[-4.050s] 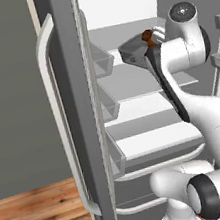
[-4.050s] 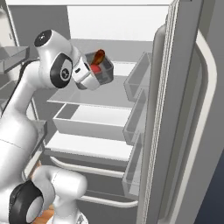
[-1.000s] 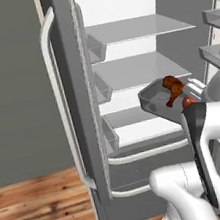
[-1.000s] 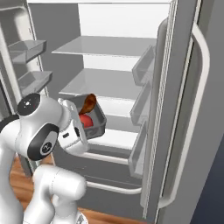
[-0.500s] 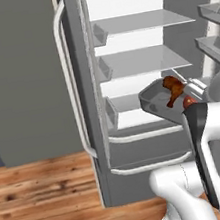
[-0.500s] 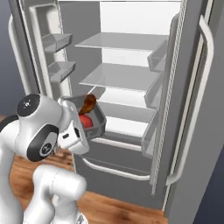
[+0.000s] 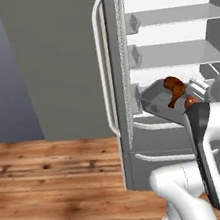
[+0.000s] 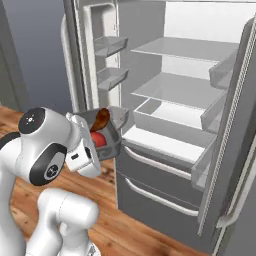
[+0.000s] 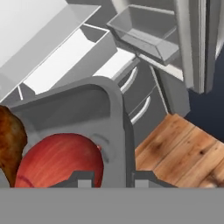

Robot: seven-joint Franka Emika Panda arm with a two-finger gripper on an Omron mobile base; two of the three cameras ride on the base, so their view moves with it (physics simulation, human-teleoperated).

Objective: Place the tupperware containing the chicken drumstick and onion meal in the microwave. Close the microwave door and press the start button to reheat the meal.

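The tupperware (image 8: 107, 134) hangs in the air in front of the open fridge (image 8: 170, 125), level with its lower shelves and above the wooden floor (image 7: 54, 187). In the tub lie the chicken drumstick (image 7: 173, 89) and the onion (image 9: 61, 161), side by side (the drumstick pokes up over the rim). The gripper (image 9: 110, 179) sits at the tub's near wall, one finger on each side of it. The fridge's doors stand open to both sides.

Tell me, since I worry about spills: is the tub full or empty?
Full. The tub holds a drumstick and a red onion, carried by the claw before the open fridge.
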